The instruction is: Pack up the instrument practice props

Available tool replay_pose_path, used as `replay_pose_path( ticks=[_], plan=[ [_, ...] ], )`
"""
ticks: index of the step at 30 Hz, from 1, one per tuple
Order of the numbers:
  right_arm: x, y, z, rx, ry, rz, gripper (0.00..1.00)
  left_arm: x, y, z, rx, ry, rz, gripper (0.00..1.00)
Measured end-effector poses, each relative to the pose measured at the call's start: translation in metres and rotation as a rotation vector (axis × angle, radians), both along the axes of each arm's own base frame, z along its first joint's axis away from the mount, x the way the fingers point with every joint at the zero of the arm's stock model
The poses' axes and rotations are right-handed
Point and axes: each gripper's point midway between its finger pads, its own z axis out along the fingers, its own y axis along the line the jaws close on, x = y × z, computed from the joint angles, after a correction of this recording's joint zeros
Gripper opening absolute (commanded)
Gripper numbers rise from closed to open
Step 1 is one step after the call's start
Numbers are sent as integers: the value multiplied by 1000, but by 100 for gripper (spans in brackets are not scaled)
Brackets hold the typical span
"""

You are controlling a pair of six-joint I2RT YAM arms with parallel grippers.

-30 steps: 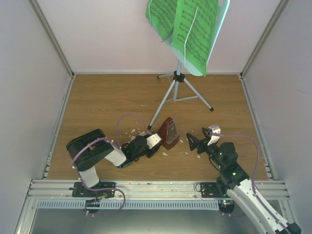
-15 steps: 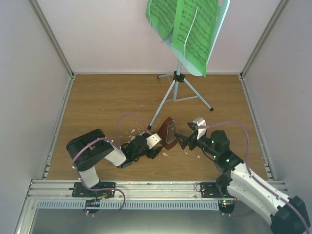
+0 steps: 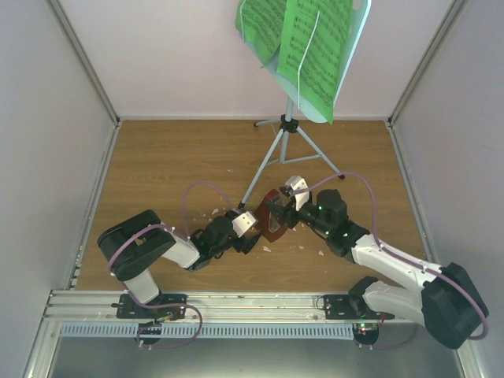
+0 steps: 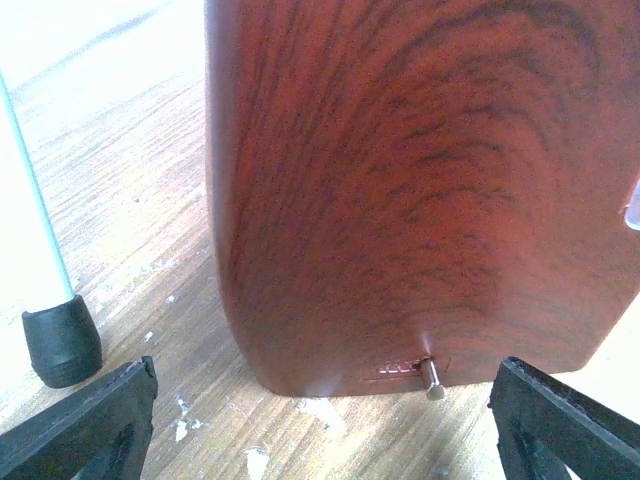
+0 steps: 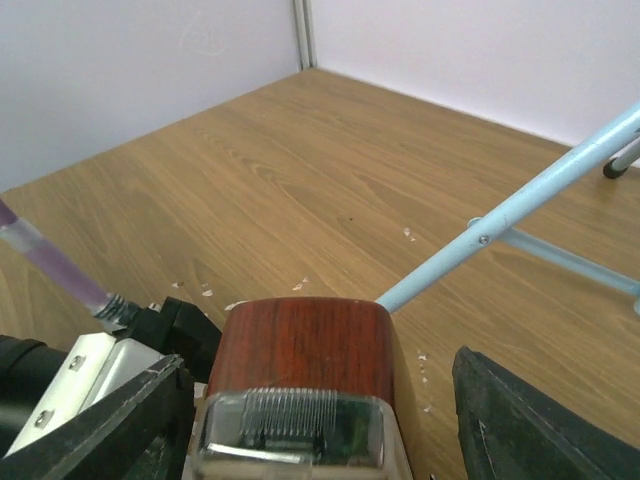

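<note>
Progress, judged from how things lie: near the start, nothing packed. Music stand (image 3: 286,124) is fully set up at the far middle of the table (image 3: 157,157), tripod legs splayed, green sheet-music pages (image 3: 315,47) on its desk. No box or bag shows in any view, so where the props go cannot be told. All three props are left to handle; the step in hand looks like a first grasp on the metronome (image 3: 273,221).

Metronome sits on the table near centre, just beside the foot of the stand's near leg (image 4: 60,340), white crumbs (image 3: 303,249) scattered round it. It stands on its base, long axis roughly vertical, narrow end up (a slight lean cannot be ruled out from overhead). Plain wood-grain side faces the left arm, with a small metal pin low on it; the clear front faces the right arm.

Left gripper (image 3: 249,236) is low at table level, jaws spread wide either side of the metronome base, not touching it in the left wrist view. Right gripper (image 3: 277,211) is up at the top of the metronome, jaws also spread, a gap showing on both sides. Neither arm grips anything yet
</note>
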Motion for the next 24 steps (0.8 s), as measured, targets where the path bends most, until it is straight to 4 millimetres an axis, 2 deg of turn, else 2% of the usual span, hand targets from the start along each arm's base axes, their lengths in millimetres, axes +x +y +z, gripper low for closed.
replay_pose_path(
  ticks=[9,19,24],
  plan=[
    [7,16,-8,-46,1,68,48,-4,-3,0,-7,9,-28,90],
    [-7,24,-8,-42,-4,189,47,-11,-9,-4,-4,23,-82,85],
    [-9,24,-8,-42,-9,200,47,-13,-9,-13,14,40,-94,77]
  ],
)
